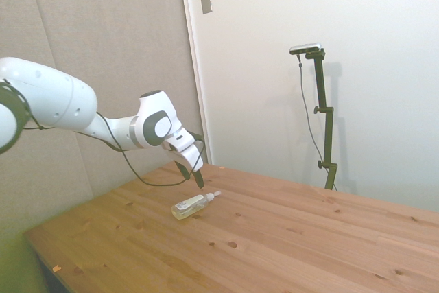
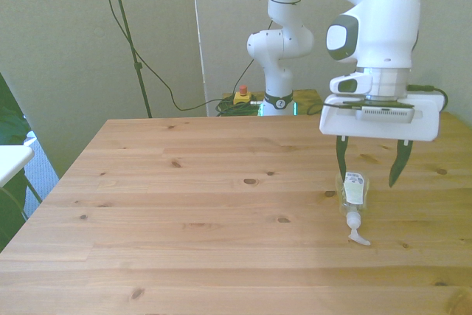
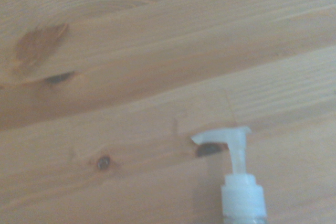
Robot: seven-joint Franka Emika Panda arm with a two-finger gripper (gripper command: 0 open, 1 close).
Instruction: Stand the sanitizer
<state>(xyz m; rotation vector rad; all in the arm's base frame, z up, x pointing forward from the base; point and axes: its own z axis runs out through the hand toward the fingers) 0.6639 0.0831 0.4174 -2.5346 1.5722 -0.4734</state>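
The sanitizer, a slim clear bottle of yellowish liquid with a white label and white pump top, lies on its side on the wooden table. Its pump points toward the near edge in the front view. From the side it shows as the sanitizer lying flat. My gripper hangs open just above the bottle's base end, with dark fingers spread to either side and not touching it. In the wrist view only the white pump top shows against the wood.
The table's edge is close on the arm's side in the side view. A red button box and cables lie behind the table's far edge.
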